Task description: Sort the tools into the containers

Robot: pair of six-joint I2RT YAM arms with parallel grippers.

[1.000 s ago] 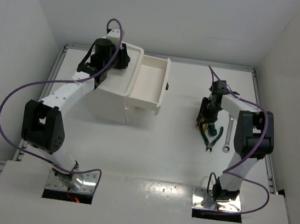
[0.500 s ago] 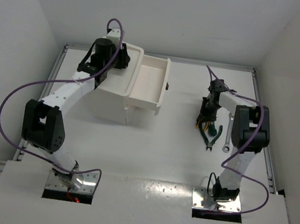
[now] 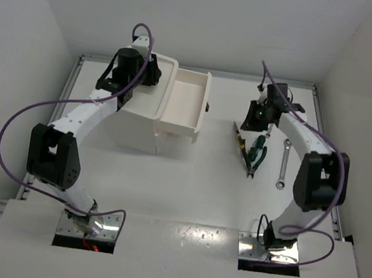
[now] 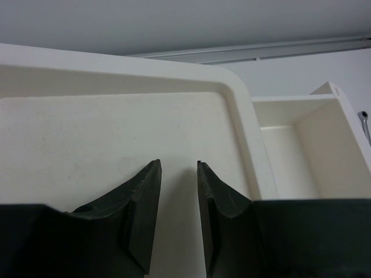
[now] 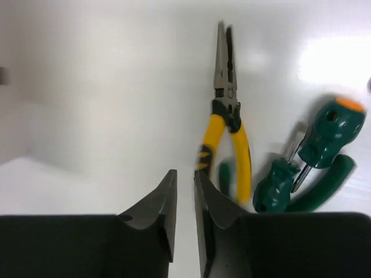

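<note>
The right tool (image 5: 184, 174) hangs over the white tabletop (image 5: 87, 87), jaws pinched to a thin slit around nothing. The yellow-handled long-nose steel pliers (image 5: 225, 110) lie flat just beside it, not between the jaws. Best to reopen wide, shift across, and straddle both handles near the pivot, clear of the green-and-orange-handled screwdriver (image 5: 324, 136). The left tool (image 4: 178, 165), released and empty, hovers over the white plastic box's recessed tray top (image 4: 116, 133).
</note>
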